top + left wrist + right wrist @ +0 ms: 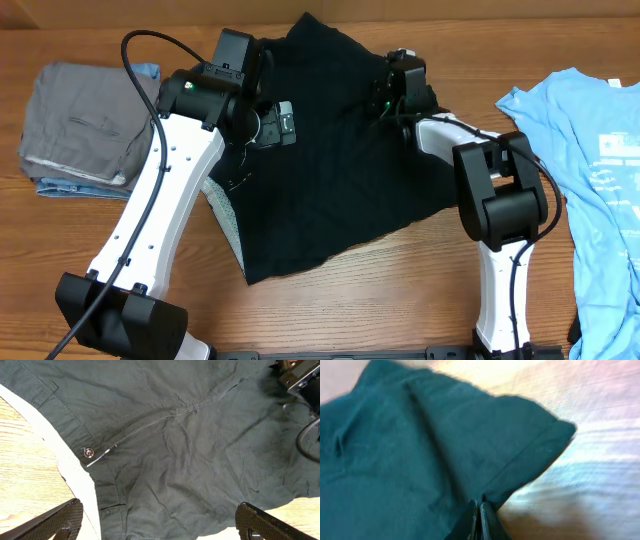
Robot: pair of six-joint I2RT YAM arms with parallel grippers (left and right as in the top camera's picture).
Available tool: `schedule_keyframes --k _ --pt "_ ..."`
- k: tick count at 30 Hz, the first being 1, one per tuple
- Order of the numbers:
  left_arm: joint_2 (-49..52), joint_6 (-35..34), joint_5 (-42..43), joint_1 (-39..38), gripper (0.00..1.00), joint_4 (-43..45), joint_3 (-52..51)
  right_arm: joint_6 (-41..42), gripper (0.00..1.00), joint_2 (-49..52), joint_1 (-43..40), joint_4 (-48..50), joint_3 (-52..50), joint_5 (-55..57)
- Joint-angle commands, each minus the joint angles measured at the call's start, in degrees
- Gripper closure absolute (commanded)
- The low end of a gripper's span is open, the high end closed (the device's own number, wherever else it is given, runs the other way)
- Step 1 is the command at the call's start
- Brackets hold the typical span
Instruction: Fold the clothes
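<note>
The clothes are chiefly a black garment [330,180] spread crumpled across the middle of the table. Its button [89,452] and seams show in the left wrist view. My left gripper [272,122] hovers open over the garment's left part, its fingers [60,520] wide apart above the fabric with nothing between them. At the garment's far right edge my right gripper [385,95] is shut, pinching a fold of the dark fabric [445,445] beside its hem. A light blue T-shirt [590,170] with white print lies flat at the right.
A grey folded garment [80,125] sits at the far left on something light blue. A white lining [70,470] edges the black garment's left side. Bare wooden table [380,290] lies in front of the garment.
</note>
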Motion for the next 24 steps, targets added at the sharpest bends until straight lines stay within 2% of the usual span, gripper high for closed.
schedule_keyframes --k 1,6,16,24 --pt "0.11 1.31 -0.7 -0.02 0.0 -0.13 0.11 -1.81 0.96 -0.33 -3.65 -1.57 3.98 1.97" --pt "0.11 1.31 -0.7 -0.02 0.0 -0.13 0.11 -6.54 0.96 -0.33 -7.02 -5.49 5.66 2.16" --pt "0.11 1.31 -0.7 -0.09 0.0 -0.13 0.11 -6.47 0.96 -1.77 -11.43 -16.15 5.66 11.56" --pt "0.11 1.33 -0.72 0.02 0.0 -0.13 0.11 -6.47 0.96 -8.74 -15.19 -28.3 5.66 12.09"
